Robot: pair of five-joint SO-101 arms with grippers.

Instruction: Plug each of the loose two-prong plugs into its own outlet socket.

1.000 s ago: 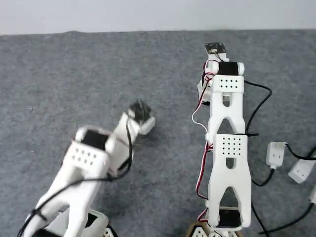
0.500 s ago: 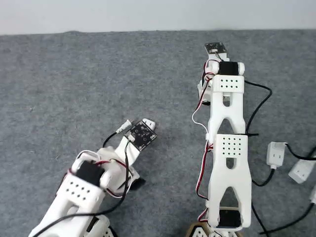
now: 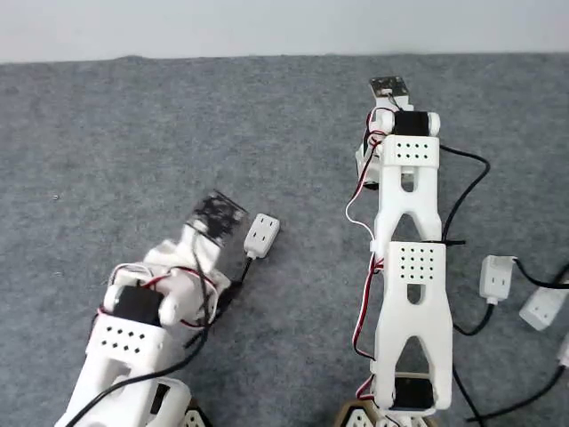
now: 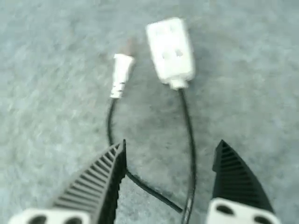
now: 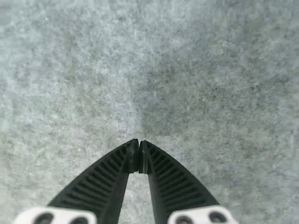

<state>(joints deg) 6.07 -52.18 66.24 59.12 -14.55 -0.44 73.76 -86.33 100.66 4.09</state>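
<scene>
My left gripper hangs wide open, empty, near the outlet socket and loose plug; my right gripper is closed, empty.

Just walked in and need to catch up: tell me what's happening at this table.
The left gripper hovers open over a white outlet socket and a loose plug lying apart on the grey mat, not yet joined. The right gripper is shut, empty, above bare mat. Two more sockets lie beside the right arm.
</scene>
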